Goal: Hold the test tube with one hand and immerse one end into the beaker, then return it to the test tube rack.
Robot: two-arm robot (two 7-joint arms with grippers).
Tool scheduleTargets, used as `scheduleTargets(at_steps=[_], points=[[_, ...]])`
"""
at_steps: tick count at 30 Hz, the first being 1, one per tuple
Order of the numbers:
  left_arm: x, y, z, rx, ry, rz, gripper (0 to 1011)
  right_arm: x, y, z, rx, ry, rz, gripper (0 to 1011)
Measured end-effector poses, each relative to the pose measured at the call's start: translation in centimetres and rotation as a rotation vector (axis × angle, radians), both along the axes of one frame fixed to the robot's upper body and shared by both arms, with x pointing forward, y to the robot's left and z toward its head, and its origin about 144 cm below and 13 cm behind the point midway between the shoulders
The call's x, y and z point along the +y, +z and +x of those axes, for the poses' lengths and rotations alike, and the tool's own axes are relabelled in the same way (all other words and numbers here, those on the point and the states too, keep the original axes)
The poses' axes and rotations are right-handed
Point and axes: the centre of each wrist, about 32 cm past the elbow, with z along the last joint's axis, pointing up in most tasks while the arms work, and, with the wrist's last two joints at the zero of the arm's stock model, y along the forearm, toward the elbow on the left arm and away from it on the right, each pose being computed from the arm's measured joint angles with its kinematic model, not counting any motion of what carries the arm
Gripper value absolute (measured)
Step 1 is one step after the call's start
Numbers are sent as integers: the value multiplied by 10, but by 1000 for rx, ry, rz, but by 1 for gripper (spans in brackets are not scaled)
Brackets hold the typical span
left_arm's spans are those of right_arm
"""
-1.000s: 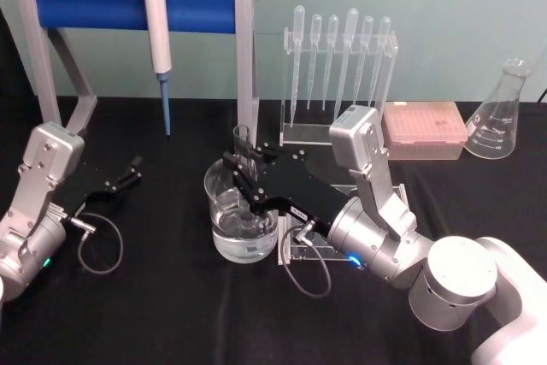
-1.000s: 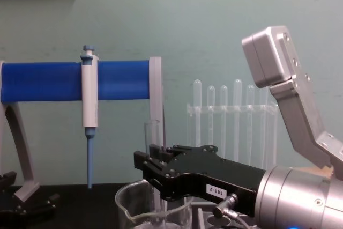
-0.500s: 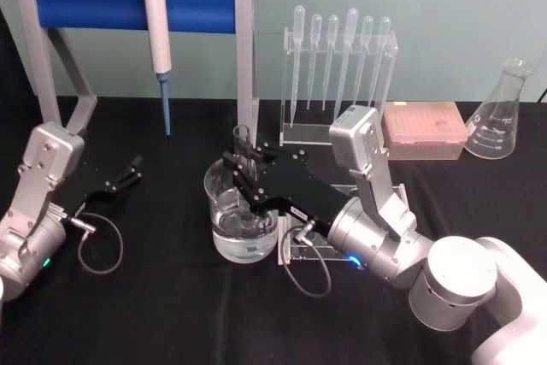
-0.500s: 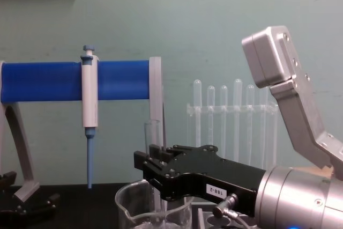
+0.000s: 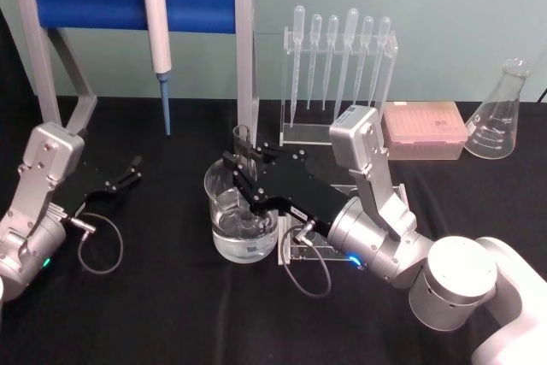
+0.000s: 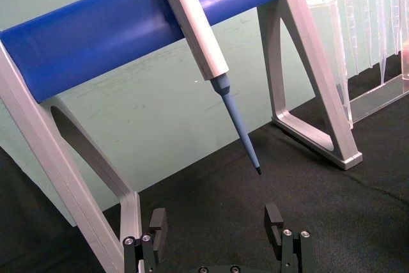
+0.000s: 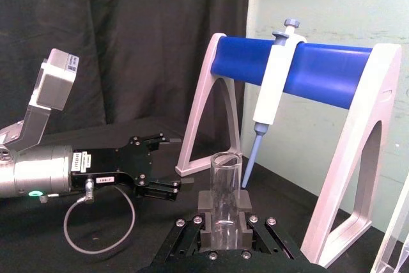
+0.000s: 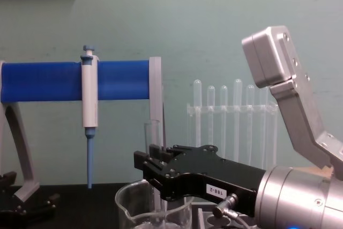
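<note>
My left gripper (image 6: 219, 231) sits low over the black tablecloth (image 6: 332, 222), its two dark fingers (image 6: 157, 222) set wide apart with nothing between them. Ahead of me stands the pipette stand (image 6: 300, 68): a thick blue bar (image 6: 128, 23) carried on pale grey A-shaped legs, one leg near my fingers, the other farther off. A white-and-blue pipette (image 6: 208, 49) hangs from the bar, tilted in my view, its blue tip (image 6: 246, 139) pointing down and ending above the cloth without touching it. Beyond the far leg I see a clear acrylic rack (image 6: 377, 87) holding thin plastic pipettes (image 6: 358, 23). Behind everything is a pale green wall (image 6: 166, 113).
</note>
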Motion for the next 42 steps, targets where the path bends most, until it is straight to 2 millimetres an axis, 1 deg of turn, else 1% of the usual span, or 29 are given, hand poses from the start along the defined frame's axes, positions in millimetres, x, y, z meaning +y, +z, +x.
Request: scheduleTargets(at_steps=[17, 20, 22, 23, 26, 29, 30, 32, 35, 38, 39, 42], points=[[0, 0, 0, 0, 0, 0, 1000, 0, 0, 0, 0, 0, 0, 226], [0, 0, 0, 0, 0, 0, 1000, 0, 4, 0, -9, -3, 10, 226], [0, 0, 0, 0, 0, 0, 1000, -1, 13, -2, -26, -7, 26, 226], [0, 0, 0, 0, 0, 0, 1000, -1, 13, -2, -26, -7, 26, 226], [0, 0, 0, 0, 0, 0, 1000, -2, 30, -5, -59, -4, 48, 226], [0, 0, 0, 0, 0, 0, 1000, -3, 41, -7, -76, -2, 60, 226], [0, 0, 0, 0, 0, 0, 1000, -3, 49, -9, -87, -1, 71, 226], [0, 0, 0, 0, 0, 0, 1000, -5, 59, -10, -92, -1, 84, 226], [0, 0, 0, 0, 0, 0, 1000, -7, 68, -13, -91, -2, 95, 226], [0, 0, 0, 0, 0, 0, 1000, -13, 81, -18, -101, -12, 104, 226], [0, 0, 0, 0, 0, 0, 1000, -13, 81, -18, -101, -12, 104, 226], [0, 0, 0, 0, 0, 0, 1000, -24, 91, -26, -125, -35, 94, 226]])
